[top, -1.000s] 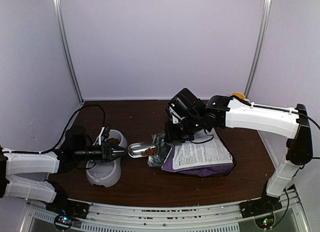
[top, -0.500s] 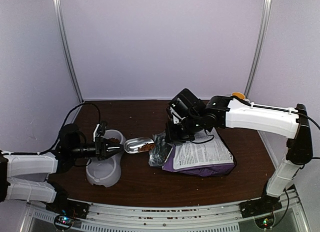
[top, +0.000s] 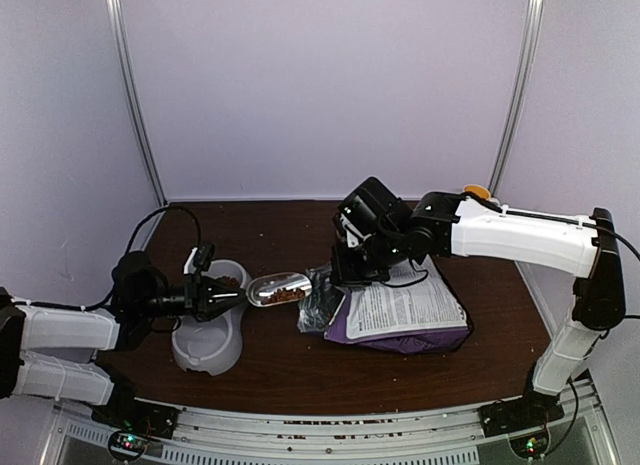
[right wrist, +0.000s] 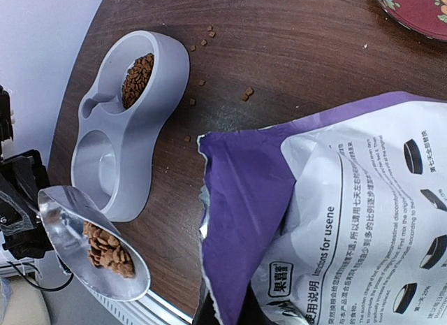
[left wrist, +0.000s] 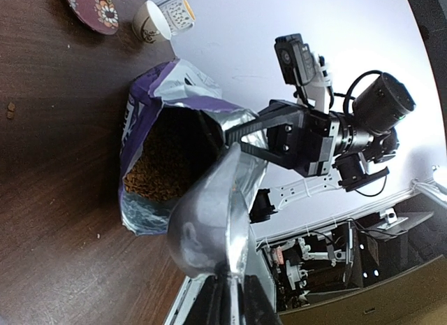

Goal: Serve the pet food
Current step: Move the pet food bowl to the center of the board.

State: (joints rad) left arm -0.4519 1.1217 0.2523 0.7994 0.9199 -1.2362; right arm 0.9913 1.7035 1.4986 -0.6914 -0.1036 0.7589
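While a load of pet food (right wrist: 108,250) sits in the metal scoop (right wrist: 70,220), the scoop hangs between the open purple bag (right wrist: 300,199) and the grey two-well feeder (right wrist: 157,129), just beside the feeder. One well already carries kibble; the other is bare. More kibble fills the bag, and stray pellets (right wrist: 246,94) lie on the counter (top: 290,370). Left end effector (top: 232,298) pinches the scoop handle. Right end effector (left wrist: 234,142) is pressed together on the bag's rim, holding its mouth up. Judged progress: one portion served, a second scooped; tipping it into the feeder is left.
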